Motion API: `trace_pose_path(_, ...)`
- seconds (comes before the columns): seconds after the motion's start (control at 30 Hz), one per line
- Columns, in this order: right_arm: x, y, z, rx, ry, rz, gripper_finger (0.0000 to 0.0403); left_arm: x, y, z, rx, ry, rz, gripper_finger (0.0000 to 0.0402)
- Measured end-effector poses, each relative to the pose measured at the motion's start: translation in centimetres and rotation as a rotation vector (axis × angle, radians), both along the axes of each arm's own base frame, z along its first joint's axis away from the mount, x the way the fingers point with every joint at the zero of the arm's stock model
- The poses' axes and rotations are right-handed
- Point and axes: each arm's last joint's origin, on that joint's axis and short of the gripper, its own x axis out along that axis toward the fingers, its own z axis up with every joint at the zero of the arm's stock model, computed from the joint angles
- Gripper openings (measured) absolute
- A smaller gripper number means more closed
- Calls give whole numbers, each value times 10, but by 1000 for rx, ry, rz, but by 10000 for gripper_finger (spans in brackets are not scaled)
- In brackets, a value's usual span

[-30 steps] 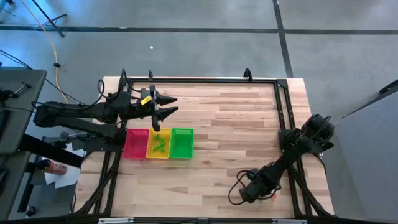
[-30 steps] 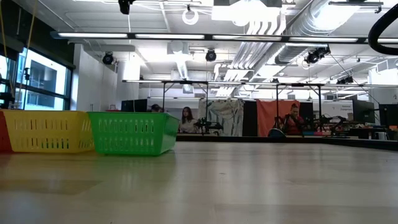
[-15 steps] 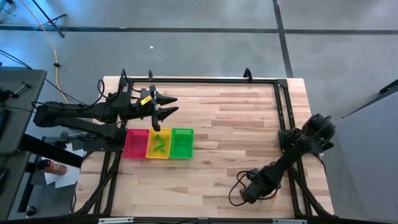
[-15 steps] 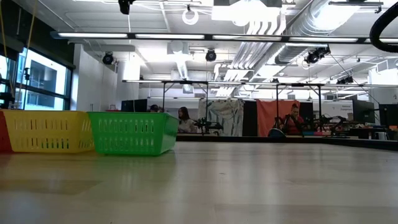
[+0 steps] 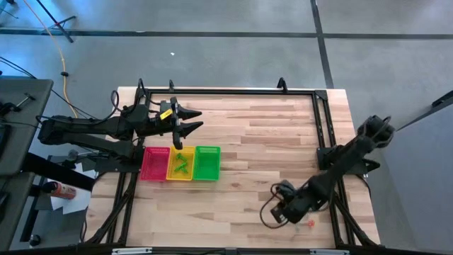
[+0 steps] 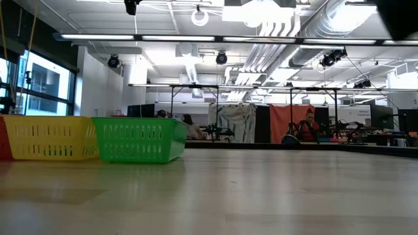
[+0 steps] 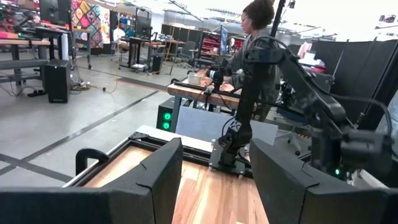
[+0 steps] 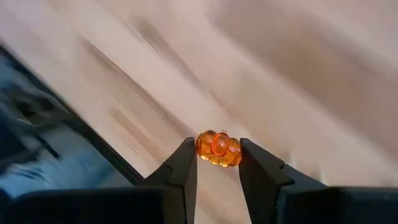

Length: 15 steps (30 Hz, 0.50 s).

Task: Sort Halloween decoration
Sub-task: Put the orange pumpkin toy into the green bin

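My right gripper (image 8: 217,163) hangs over the table's near right part (image 5: 282,212), shut on a tiny orange, ribbed, translucent trinket (image 8: 218,149). In the high view the gripper hides the trinket. Red (image 5: 154,163), yellow (image 5: 180,163) and green (image 5: 207,163) trays stand in a row at the left. A few green trinkets (image 5: 182,165) lie in the yellow one. My left gripper (image 5: 190,120) waits open and level above the table, just beyond the trays, with nothing between its fingers (image 7: 158,180). My right gripper pinches the orange trinket by two opposite sides (image 8: 202,150) between the free ends of its two fingers. The fingers slant down from above. The trinket is lifted clear of the wooden table top.
A small orange speck (image 5: 309,224) lies on the table beside my right arm, near the black frame rail (image 5: 333,205). Bare wood (image 5: 269,142) spreads between the trays and the right arm. The low view shows the yellow (image 6: 49,137) and green (image 6: 138,139) trays at its left.
My right gripper has risen from the table top and rolled at the wrist, and the arm behind it has lifted. It stays shut.
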Motion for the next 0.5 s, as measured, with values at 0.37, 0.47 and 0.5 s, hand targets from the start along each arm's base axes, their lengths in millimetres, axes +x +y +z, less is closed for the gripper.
trace_pose_path(0.37,65,-76,49,-384,-552,215,87,0,0,0,-25,-6,5,174)
trace_pose_path(0.47,85,-99,64,-525,-726,304,87,0,0,0,-25,-7,5,174)
trace_pose_path(0.5,90,-106,69,-575,-785,327,87,0,0,0,-26,-8,5,174)
